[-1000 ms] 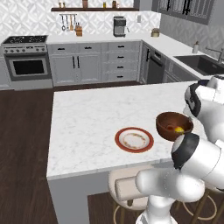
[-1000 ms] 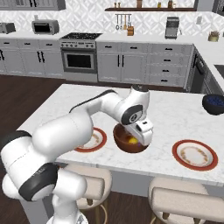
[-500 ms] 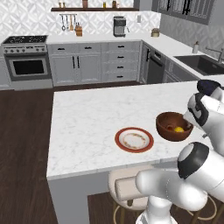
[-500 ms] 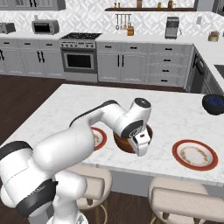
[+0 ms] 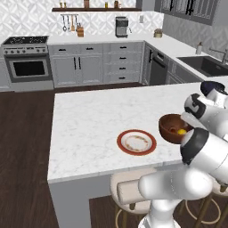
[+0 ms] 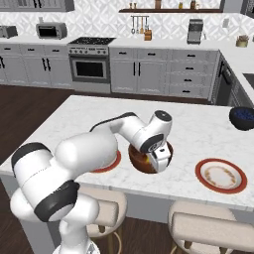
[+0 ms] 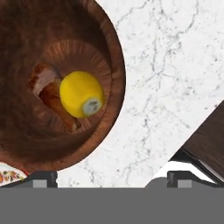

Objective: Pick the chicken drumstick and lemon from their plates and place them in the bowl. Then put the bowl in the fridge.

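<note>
1. The gripper [image 6: 162, 158] hangs just above the near rim of the bowl [image 6: 144, 161]. In the hand view its two finger tips [image 7: 41, 177] stand wide apart with nothing between them — spread and empty. One tip lines up over the bowl's wall, the other over bare tabletop [image 7: 175, 65].

2. In my judgement the next step is a grasp on the rim. The wall is thick and smooth; if the fingers close off-centre or too shallow, the wood could slide out of the pinch as the arm lifts.

3. The lemon [image 7: 81, 94] rests on the chicken drumstick [image 7: 52, 94] at the bottom of the bowl. A one-sided rim grip would likely let the bowl tilt, and the round fruit could roll — perhaps over the lip.

4. The bowl stands close to the tabletop's front edge, a small gap away from the plate [image 6: 110, 163] beside it. A downward nudge from a finger could push it against that plate or toward the edge above the stools [image 6: 213, 233].

5. The second plate [image 6: 221, 175] lies well apart on the right. The small dark blue bowl [image 6: 242, 118] is far off, so little risk there.

6. The fridge is yet to be reached, so a long carry would test any weak hold.
</note>
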You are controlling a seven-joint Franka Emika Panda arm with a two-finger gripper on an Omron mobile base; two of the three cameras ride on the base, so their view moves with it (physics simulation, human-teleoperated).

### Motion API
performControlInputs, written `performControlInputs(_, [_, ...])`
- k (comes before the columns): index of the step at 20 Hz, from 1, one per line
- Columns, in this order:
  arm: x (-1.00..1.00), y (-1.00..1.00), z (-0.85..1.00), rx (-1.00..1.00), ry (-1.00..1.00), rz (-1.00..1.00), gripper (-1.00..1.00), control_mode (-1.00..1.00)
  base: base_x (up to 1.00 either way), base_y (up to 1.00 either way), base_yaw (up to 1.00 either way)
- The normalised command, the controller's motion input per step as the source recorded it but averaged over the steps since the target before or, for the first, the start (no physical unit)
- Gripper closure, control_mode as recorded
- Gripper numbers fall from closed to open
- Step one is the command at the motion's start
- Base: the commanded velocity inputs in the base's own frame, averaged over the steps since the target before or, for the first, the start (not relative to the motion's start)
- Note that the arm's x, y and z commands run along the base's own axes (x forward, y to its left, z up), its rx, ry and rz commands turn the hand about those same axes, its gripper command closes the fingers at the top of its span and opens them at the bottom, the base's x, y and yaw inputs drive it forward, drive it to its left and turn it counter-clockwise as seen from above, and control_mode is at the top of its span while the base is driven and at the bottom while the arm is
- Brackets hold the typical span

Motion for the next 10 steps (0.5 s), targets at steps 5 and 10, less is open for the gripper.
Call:
performControlInputs(5, [0.16, 0.0, -0.36, 0.01, 0.0, 0.0, -1.0, -1.0, 0.0, 0.0, 0.0])
performControlInputs(10, [0.27, 0.0, -0.42, 0.02, 0.0, 0.0, -1.0, -1.0, 0.0, 0.0, 0.0])
